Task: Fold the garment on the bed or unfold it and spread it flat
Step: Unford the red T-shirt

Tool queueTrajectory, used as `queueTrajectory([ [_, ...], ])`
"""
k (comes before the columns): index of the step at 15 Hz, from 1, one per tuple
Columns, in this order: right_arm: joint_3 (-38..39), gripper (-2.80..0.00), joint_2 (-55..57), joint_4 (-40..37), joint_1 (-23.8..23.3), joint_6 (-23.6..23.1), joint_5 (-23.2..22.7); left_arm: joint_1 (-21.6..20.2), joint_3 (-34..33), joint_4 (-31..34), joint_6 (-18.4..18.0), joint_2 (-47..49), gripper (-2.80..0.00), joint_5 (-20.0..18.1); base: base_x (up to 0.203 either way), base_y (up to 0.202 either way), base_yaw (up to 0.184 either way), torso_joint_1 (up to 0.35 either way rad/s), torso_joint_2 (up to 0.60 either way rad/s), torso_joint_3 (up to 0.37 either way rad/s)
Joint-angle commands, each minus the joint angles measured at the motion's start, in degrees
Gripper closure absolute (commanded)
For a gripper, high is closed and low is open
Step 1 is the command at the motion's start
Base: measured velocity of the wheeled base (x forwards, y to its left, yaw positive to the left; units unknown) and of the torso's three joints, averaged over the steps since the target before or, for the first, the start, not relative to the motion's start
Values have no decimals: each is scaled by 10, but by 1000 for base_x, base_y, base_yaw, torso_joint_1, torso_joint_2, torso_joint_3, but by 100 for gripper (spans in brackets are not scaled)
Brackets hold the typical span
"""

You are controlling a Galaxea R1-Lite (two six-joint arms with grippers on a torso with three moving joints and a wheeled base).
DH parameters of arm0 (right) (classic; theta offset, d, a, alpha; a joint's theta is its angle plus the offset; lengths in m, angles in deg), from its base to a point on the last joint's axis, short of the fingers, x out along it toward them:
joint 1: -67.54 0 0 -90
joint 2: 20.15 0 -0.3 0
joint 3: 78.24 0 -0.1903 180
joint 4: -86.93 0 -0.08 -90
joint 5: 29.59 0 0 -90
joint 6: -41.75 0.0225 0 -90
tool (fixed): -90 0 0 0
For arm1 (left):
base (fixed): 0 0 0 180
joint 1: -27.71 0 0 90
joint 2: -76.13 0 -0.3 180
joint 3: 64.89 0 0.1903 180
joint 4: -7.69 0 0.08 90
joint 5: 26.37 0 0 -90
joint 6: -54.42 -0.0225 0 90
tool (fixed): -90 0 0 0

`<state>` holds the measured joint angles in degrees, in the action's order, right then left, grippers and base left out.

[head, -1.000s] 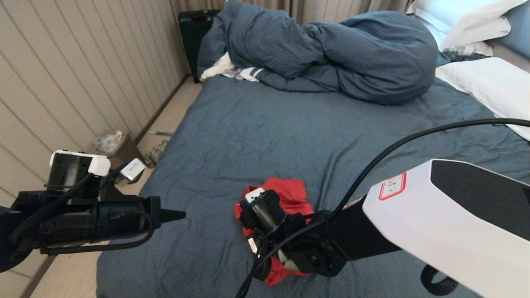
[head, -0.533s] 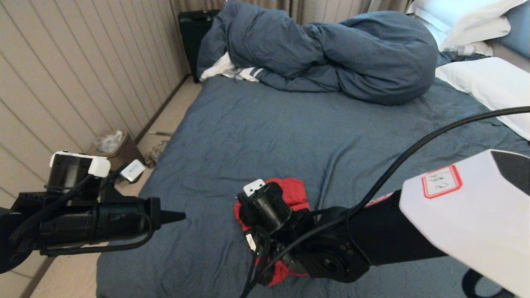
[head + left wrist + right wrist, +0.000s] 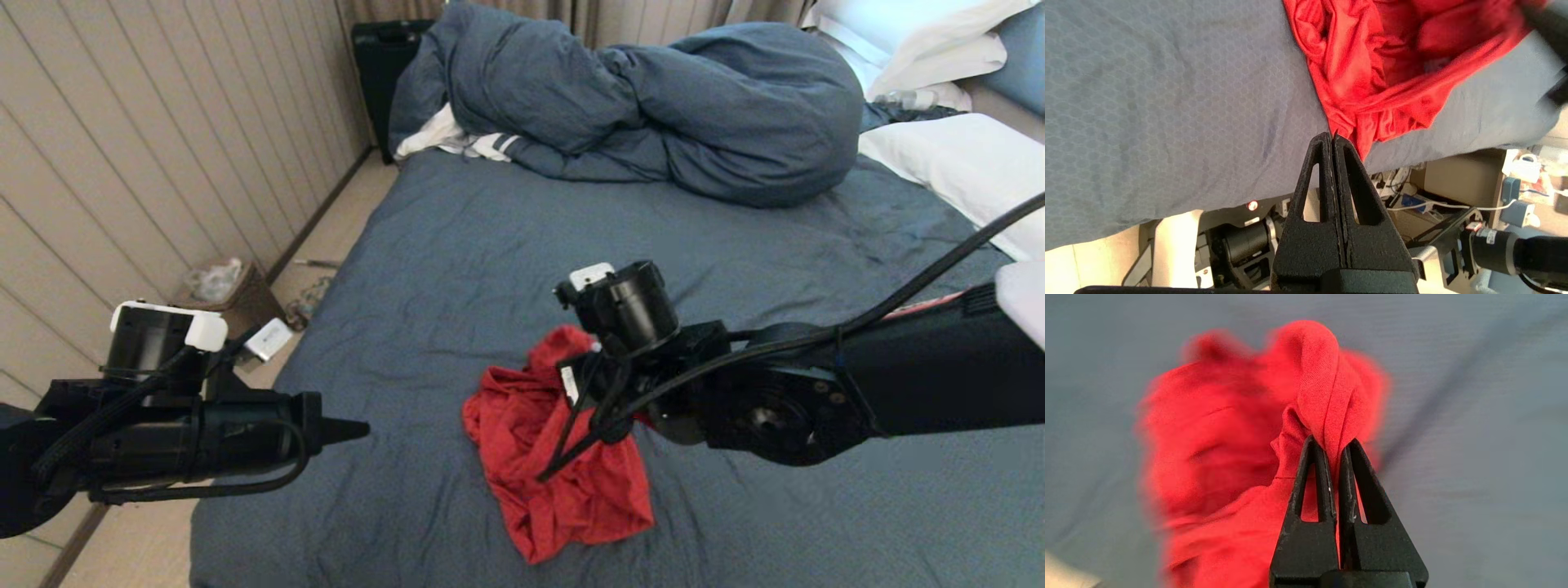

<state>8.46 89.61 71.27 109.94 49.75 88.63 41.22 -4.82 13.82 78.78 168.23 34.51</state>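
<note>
The garment (image 3: 539, 441) is a crumpled red T-shirt near the front edge of the bed (image 3: 506, 245), plain red side showing. My right gripper (image 3: 1333, 443) is shut on a raised fold of its fabric (image 3: 1323, 375), holding that part up above the sheet while the rest trails down toward the front. In the head view the right wrist covers the pinched spot. My left gripper (image 3: 359, 426) is shut and empty, hovering left of the garment over the bed's edge. In the left wrist view its tips (image 3: 1332, 136) are close to a hanging corner of the garment (image 3: 1372, 73).
A bunched blue-grey duvet (image 3: 653, 106) lies at the far side, with a white striped cloth (image 3: 465, 140) under its left end. White pillows (image 3: 963, 163) are at the far right. A bin (image 3: 220, 286) stands on the floor by the left wall.
My right gripper closed on the garment, then rose and moved away from the front edge, pulling the bundle into a longer, draped shape. The left arm barely moved.
</note>
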Motion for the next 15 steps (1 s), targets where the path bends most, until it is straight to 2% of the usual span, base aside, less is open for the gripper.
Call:
queueTrajectory([
  [1,15,0,-23,1,-49,-1,2,0,1,-2,2,10,0,-1,0,0,0,0,0,0],
  [6,77,0,-50,31,-203,-10,-4,10,-1,-2,3,8,0,-1,0,0,0,0,0,0],
  [10,150,0,-48,96,-291,-20,-3,14,-1,-2,3,9,0,-1,0,0,0,0,0,0],
  [13,221,0,-24,177,-313,-24,-4,19,-2,-2,3,10,0,-1,0,0,0,0,0,0],
  [15,236,0,-7,214,-313,-30,-4,21,-3,-2,3,10,0,-1,0,0,0,0,0,0],
])
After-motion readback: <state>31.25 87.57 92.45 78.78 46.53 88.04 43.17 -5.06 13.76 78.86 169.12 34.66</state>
